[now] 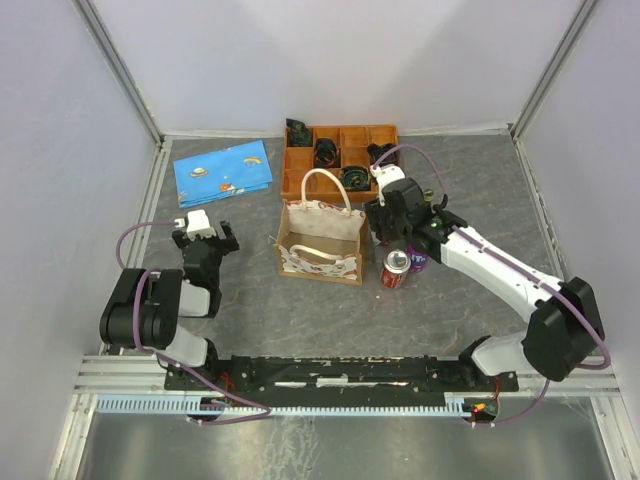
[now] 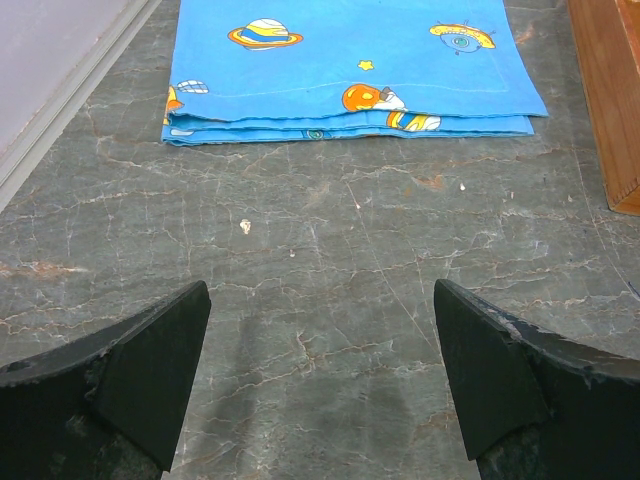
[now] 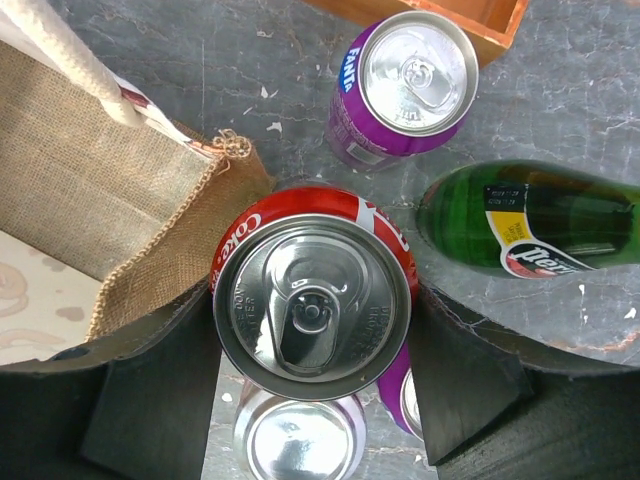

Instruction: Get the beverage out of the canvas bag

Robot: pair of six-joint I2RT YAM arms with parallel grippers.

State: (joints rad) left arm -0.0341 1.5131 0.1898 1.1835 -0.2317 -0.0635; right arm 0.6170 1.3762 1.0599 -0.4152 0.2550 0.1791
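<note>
Two fingers of the right gripper (image 3: 312, 300) press against opposite sides of a red cola can (image 3: 315, 305), pinching it just below the rim. The can is upright and outside the canvas bag (image 1: 322, 250), just off the bag's right side. In the wrist view its top looks far larger than the other can tops, so it sits nearer that camera. Whether its base touches the table (image 1: 300, 310) I cannot tell.

The bag stands upright with its mouth open and its tan inside showing. One handle stands up at the far side and the other droops over the near side.

Right of the bag, past the red can, stands a purple Fanta can (image 3: 405, 85). A green bottle (image 3: 530, 215) stands farther right, and a second silver-topped can (image 3: 300, 445) shows partly under the red one. An orange tray (image 1: 340, 128) sits just behind the bag.

Well to the left of the bag, the left gripper (image 2: 320, 300) hangs over bare table with its fingers spread wide and nothing between them. A blue printed cloth (image 2: 350, 60) lies folded beyond it, behind and left of the bag.
</note>
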